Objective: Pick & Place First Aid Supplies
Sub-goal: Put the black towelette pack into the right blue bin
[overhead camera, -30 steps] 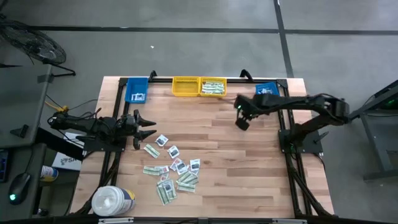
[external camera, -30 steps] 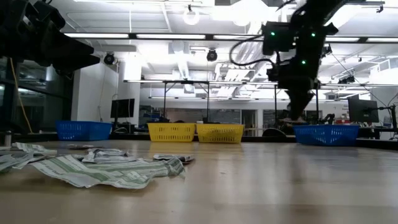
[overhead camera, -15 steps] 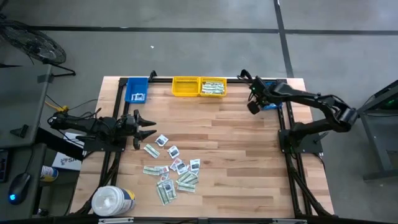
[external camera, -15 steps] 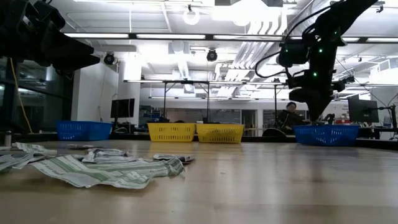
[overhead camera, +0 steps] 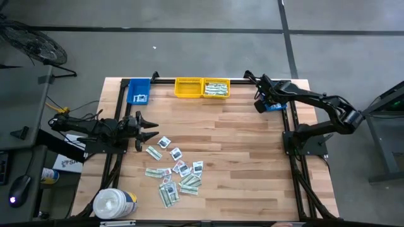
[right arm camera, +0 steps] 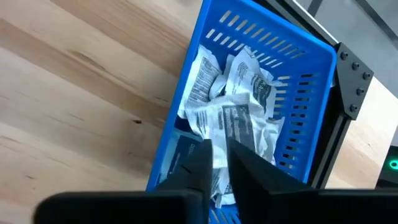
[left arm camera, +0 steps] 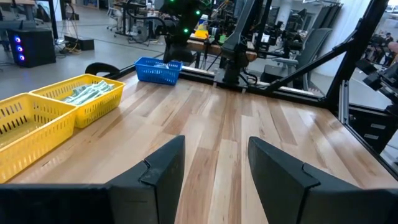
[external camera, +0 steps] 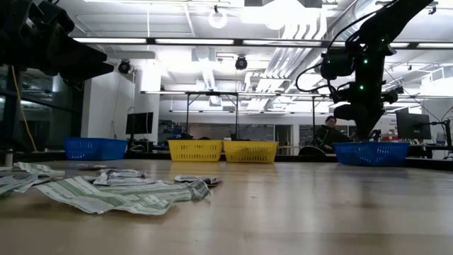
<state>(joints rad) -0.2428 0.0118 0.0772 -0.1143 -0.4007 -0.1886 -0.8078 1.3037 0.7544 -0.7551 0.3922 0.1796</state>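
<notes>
Packets (overhead camera: 175, 174) litter our near-left table (overhead camera: 252, 164); our right gripper (overhead camera: 260, 104) hovers over the far-right blue bin (right arm camera: 298, 124), fingers barely parted around a packet; our left gripper (overhead camera: 150, 130) waits spread.

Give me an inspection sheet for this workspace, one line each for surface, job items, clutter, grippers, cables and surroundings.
Surface: wooden table, bare over its right half.
Job's things: loose first aid packets scattered front left; more in the right yellow bin, the left blue bin and the right blue bin; the left yellow bin looks empty.
Clutter: white tub at the front left corner.
Grippers: left gripper open, beside the loose packets; right gripper over the right blue bin, a packet between its nearly shut fingers.
Cables: black ones along the table's left and right sides.
Surroundings: a person beyond the table; workbenches and monitors behind.
</notes>
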